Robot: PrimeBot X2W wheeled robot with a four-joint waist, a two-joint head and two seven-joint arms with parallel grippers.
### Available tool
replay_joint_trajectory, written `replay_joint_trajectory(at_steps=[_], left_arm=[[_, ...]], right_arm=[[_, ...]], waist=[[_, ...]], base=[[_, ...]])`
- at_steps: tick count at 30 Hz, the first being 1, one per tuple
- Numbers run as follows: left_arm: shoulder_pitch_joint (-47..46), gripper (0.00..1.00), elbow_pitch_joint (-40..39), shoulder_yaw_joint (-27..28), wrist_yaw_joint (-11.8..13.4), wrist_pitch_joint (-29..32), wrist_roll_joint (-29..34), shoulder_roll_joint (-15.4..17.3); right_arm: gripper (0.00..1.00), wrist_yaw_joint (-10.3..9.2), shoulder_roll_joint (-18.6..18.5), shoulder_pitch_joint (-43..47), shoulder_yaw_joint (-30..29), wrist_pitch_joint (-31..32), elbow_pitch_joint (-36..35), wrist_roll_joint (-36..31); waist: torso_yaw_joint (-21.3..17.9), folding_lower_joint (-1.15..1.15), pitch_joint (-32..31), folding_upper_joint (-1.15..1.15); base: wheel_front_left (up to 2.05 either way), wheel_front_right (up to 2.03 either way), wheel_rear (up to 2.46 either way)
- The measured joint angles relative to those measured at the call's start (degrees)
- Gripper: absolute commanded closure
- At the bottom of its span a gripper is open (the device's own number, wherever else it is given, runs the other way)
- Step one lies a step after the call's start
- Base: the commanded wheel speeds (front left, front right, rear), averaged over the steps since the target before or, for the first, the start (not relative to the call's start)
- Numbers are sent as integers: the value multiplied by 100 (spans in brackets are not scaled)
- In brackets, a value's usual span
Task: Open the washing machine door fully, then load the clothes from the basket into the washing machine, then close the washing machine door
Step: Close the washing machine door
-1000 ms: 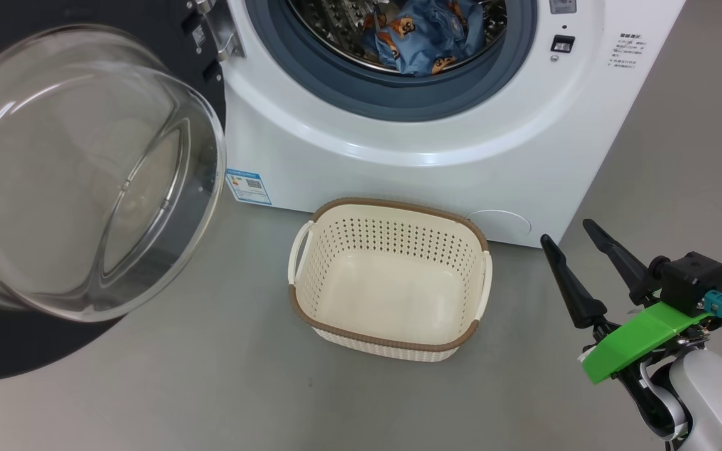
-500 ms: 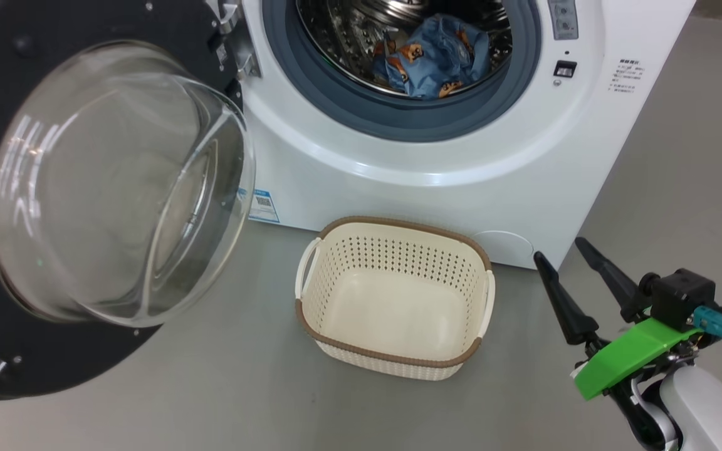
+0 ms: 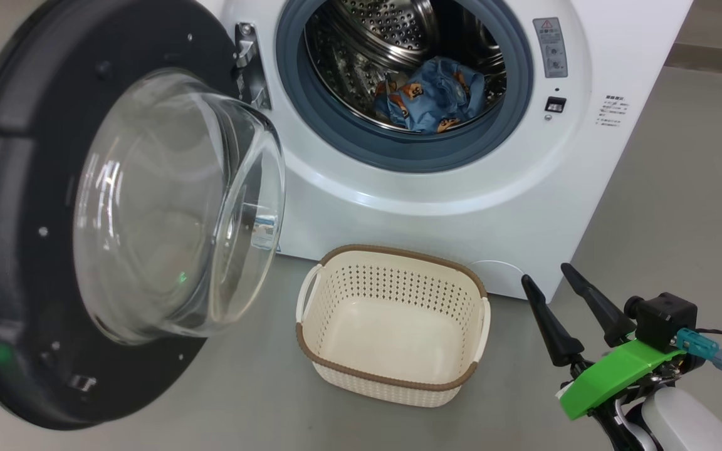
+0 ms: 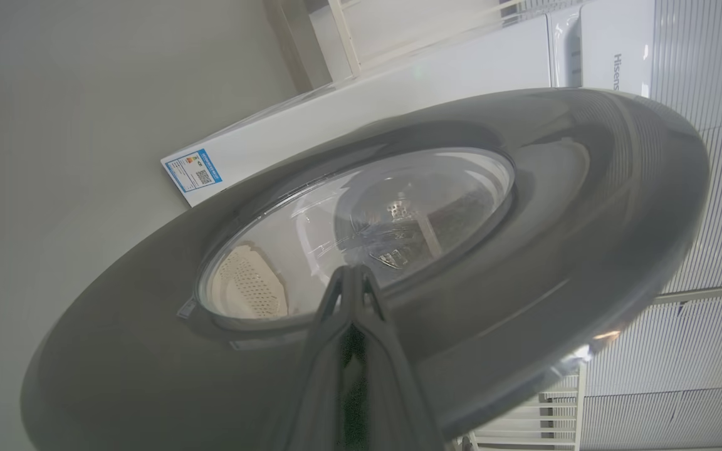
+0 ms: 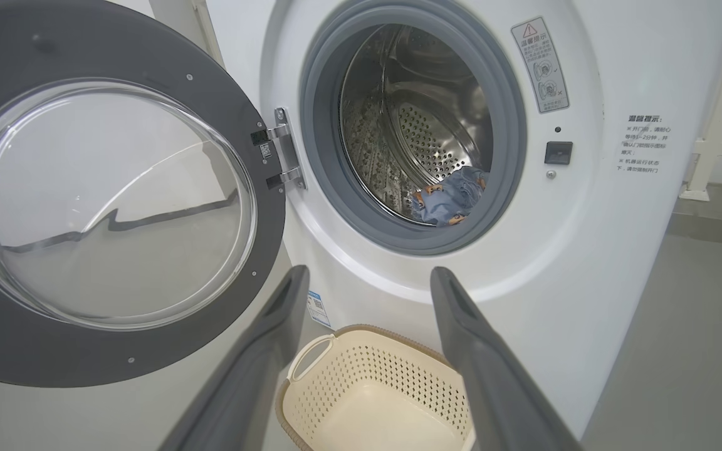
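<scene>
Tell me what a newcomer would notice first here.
The big black door with its bulging glass window stands open at the left of the white washing machine. Blue bear-print clothes lie in its drum, and the cream basket sits empty on the floor before it. The right gripper hangs open at lower right.

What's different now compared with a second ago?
Mostly the camera tilted up, so the whole picture slid down. The door seems to have swung a little toward the washing machine, its glass now covering the blue sticker; the shut left gripper is at its outer face. Unchanged: clothes in the drum, empty basket, open right gripper.
</scene>
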Motion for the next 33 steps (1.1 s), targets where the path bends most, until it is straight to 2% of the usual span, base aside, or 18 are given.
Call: replay_joint_trajectory(at_steps=[4, 11, 17, 20, 21, 26, 33], left_arm=[[158, 100, -625, -65, 88, 216, -118, -157], [628, 100, -1923, -316, 608, 617, -392, -552], [1040, 100, -2972, -537, 1065, 794, -432, -712], [1149, 100, -3411, -666, 1207, 820, -431, -817], [1171, 100, -3675, -755, 1338, 813, -421, -883], [1196, 100, -4050, -855, 1515, 641, -357, -1099], [1112, 100, -4011, -921, 1516, 382, -238, -1272]], right_arm=[[0, 0, 43, 36, -8, -29, 55, 5], [0, 0, 90, 144, -25, -47, 120, 47], [0, 0, 148, 151, -118, -52, 99, 148], [0, 0, 194, 166, -153, -52, 75, 148], [0, 0, 218, 188, -182, -52, 66, 147], [0, 0, 254, 187, -243, -52, 29, 138], [0, 0, 268, 187, -294, -52, -2, 98]], waist=[[-51, 1, -58, 0], [-216, 1, -95, 0], [-438, 1, -88, 0], [-569, 1, -80, 0], [-667, 1, -78, 0], [-949, 1, -76, 0], [-1438, 1, -59, 0]], base=[[0, 0, 0], [0, 0, 0], [0, 0, 0], [0, 0, 0], [0, 0, 0], [0, 0, 0], [0, 0, 0]])
